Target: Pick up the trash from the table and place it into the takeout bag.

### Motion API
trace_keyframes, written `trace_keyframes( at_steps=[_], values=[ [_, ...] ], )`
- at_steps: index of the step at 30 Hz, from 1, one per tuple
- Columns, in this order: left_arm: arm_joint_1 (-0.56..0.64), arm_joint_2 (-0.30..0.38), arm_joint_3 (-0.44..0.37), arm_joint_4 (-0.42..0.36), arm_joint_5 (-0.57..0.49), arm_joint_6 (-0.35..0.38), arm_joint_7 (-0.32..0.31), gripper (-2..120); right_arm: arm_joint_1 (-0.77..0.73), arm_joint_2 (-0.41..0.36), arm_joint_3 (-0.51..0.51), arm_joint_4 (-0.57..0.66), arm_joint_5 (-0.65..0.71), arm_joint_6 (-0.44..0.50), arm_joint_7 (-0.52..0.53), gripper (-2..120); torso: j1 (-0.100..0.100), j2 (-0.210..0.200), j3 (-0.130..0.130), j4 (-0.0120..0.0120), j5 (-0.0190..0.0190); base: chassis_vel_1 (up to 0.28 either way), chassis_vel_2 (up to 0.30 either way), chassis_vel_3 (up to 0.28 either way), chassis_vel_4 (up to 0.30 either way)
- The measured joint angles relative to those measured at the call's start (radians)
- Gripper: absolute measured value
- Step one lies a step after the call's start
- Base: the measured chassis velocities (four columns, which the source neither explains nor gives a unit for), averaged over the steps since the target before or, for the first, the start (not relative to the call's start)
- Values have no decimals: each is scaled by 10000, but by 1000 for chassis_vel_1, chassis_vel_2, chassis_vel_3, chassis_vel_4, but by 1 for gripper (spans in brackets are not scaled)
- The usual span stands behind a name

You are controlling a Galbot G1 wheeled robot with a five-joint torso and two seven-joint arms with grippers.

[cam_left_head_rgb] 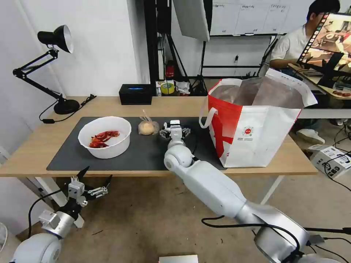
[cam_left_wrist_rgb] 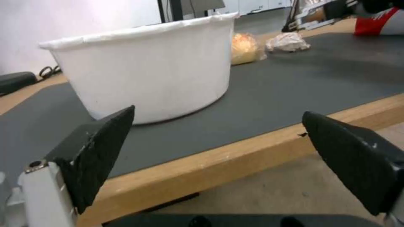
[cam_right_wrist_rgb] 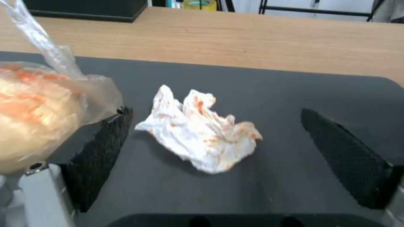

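A two-armed wheeled robot reaches across a long light-wood table [cam_left_head_rgb: 44, 142] topped with a dark grey mat [cam_left_head_rgb: 146, 153]. Its right gripper [cam_right_wrist_rgb: 214, 138] hangs low over the mat with both black fingers spread wide, and a crumpled white tissue [cam_right_wrist_rgb: 200, 132] stained orange lies between them, touching neither. Just beside one finger sits a beige bun in a clear bag [cam_right_wrist_rgb: 38, 110], the plastic knotted loosely above it. In the head view the same gripper sits on the mat between the bun and the takeout bag.

A white round bowl [cam_left_head_rgb: 105, 136] holding red shells [cam_left_head_rgb: 103, 138] stands on the mat's left part, near the front edge. The left gripper [cam_left_head_rgb: 94, 179] waits below and in front of the table edge, its fingers apart and holding nothing; its wrist camera faces the bowl's side wall from table height.

At the right end of the table stands the takeout bag [cam_left_head_rgb: 252, 124], red and white with silver foil lining, its mouth open and a white strap handle hanging at the side. A small round red logo [cam_left_head_rgb: 249, 131] marks its white face, with tiny print beneath too small to read. A black box [cam_left_head_rgb: 135, 94] and a black desk lamp [cam_left_head_rgb: 55, 40] stand along the back edge.
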Motion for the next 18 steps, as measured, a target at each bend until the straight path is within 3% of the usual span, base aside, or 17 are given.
trace_keyframes(
  at_steps=[18],
  values=[
    [-23, -13, 40, -43, 37, -39, 6, 100, 831, 679, 235, -1492, 883, -389, -71, 100, -1, 0, -1, -1, 1, 0, 0, 0, 0]
  ],
)
